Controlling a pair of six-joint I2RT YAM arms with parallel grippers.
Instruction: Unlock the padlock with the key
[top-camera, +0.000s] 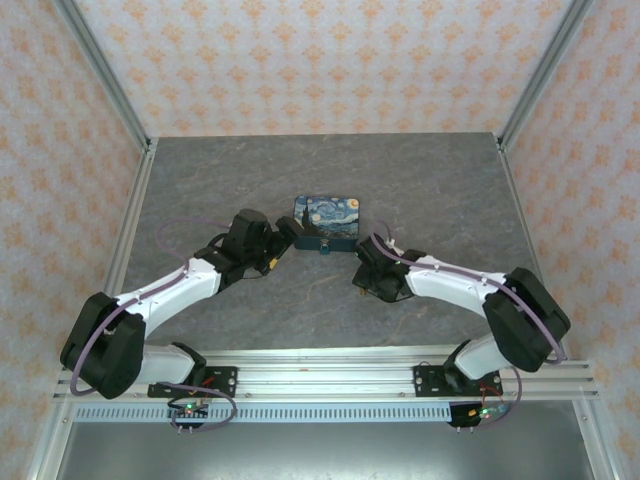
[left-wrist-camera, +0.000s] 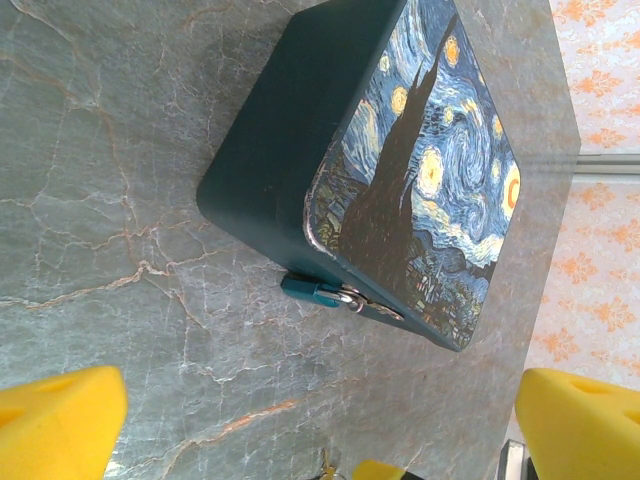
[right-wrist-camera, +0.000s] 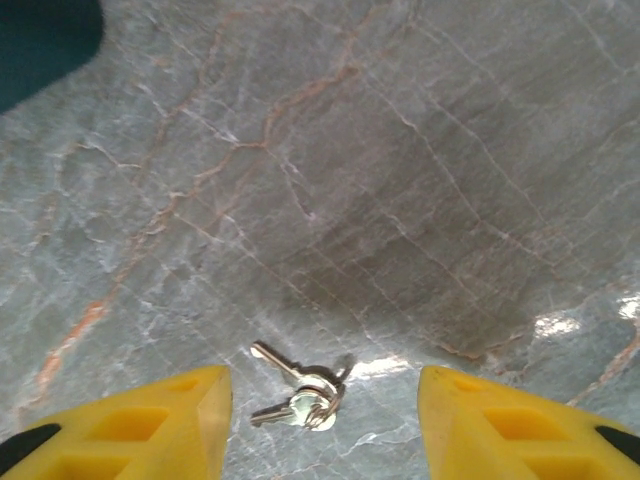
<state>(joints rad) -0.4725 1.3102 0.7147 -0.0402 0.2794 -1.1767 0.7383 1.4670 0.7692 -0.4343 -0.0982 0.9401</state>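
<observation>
The left end effector is being held wide open and empty above the counter, at about 8 o'clock of the Starry Night box in the top view. The teal padlock is hanging by its metal shackle from the box's 6 o'clock edge; whether its body is touching the counter cannot be told. It is being judged small, rigid and free to swing, so a steadying hold across the flat sides of its body is being advised.

At about 4 o'clock of the box, the right end effector is being held with its fingers apart and nothing gripped. It is straddling the key, which is lying flat on the counter and is joined to a second key by a ring. The key is being judged thin, light, stiff and slippery on stone. A pinch across its head, near the ring, is being favoured, with the blade left free.
</observation>
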